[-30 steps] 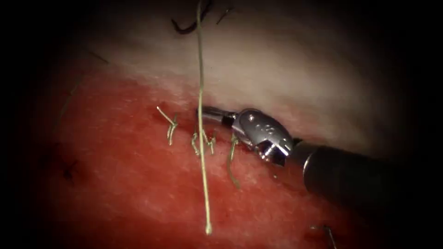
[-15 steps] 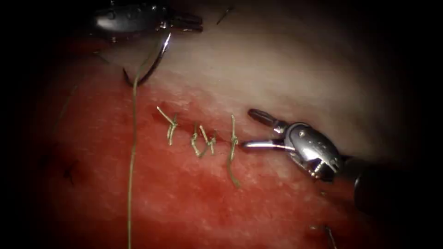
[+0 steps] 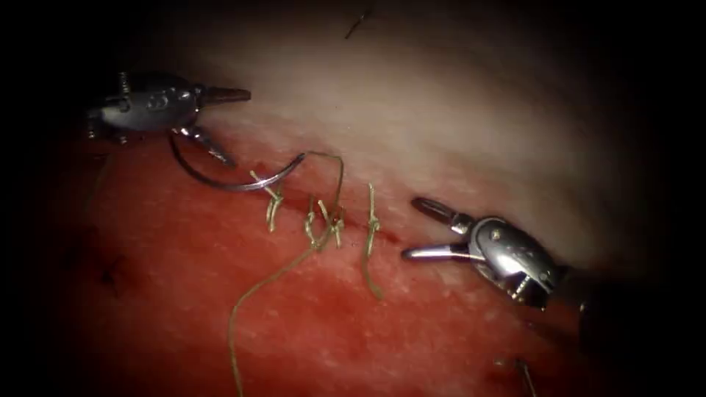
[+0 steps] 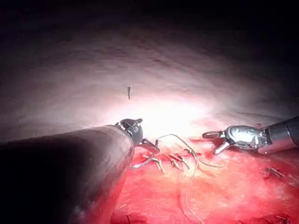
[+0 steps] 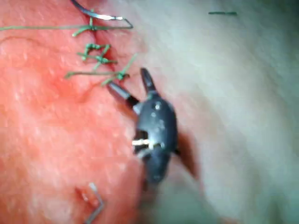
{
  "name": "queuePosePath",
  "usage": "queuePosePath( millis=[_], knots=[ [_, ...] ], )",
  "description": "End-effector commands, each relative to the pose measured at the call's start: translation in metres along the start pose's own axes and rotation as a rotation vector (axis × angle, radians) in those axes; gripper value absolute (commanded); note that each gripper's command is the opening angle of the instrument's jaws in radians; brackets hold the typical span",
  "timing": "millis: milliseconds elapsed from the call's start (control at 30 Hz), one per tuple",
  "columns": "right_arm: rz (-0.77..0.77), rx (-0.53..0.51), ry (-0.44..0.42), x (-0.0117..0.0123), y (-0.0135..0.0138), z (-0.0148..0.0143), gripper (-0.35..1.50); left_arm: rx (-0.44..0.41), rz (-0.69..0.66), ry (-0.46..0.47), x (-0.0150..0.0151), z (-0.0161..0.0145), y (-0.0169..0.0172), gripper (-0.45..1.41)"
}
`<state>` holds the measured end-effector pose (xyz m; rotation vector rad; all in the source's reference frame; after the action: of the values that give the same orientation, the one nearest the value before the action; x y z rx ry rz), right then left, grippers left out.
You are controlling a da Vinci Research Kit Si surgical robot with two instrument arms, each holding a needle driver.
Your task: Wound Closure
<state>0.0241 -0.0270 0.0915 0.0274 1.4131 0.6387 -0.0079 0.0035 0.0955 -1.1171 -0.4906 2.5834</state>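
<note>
**Three knots tied, needle loose at the cut's left end**

Red tissue [image 3: 309, 323] carries three tied stitches [image 3: 323, 220]. Nearest, the right tool [image 3: 419, 229] gapes empty just beside them. Farther, the left tool [image 3: 224, 125] stands open above the needle [image 3: 235, 181], thread [image 3: 250, 294] trailing; more stitching seems due.
</note>
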Motion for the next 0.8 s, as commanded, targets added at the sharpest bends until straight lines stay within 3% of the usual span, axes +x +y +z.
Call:
queuePosePath(
  millis=[33, 200, 300, 400, 467, 500, 633, 800],
  knots=[
    [0.000, 0.003, 0.001, -0.0006, 0.0000, 0.0006, 1.41, -0.010, -0.016, -0.014, -0.0004, 0.0001, -0.0003, 1.01],
    [0.001, 0.006, -0.002, -0.0006, 0.0001, 0.0004, 1.40, -0.024, -0.068, -0.058, -0.0024, -0.0037, 0.0004, 0.98],
    [0.001, 0.005, -0.003, -0.0006, 0.0003, 0.0005, 1.40, -0.012, -0.089, 0.015, -0.0019, -0.0039, 0.0016, 0.83],
    [0.001, 0.003, -0.004, -0.0006, 0.0004, 0.0004, 1.38, -0.063, -0.102, 0.142, 0.0018, -0.0001, 0.0070, 0.59],
    [0.001, 0.001, -0.005, -0.0006, 0.0004, 0.0003, 1.38, -0.075, -0.089, 0.170, 0.0032, 0.0016, 0.0090, 0.47],
    [0.001, 0.003, -0.004, -0.0006, 0.0005, 0.0000, 1.38, -0.080, -0.040, 0.203, 0.0050, 0.0045, 0.0121, 0.34],
    [0.002, 0.000, -0.007, -0.0006, 0.0007, -0.0002, 1.38, -0.037, 0.009, 0.251, 0.0065, 0.0082, 0.0146, 0.37],
    [0.002, -0.006, -0.010, -0.0006, 0.0010, -0.0006, 1.36, 0.027, 0.042, 0.231, 0.0065, 0.0128, 0.0157, 0.36]
  ],
)
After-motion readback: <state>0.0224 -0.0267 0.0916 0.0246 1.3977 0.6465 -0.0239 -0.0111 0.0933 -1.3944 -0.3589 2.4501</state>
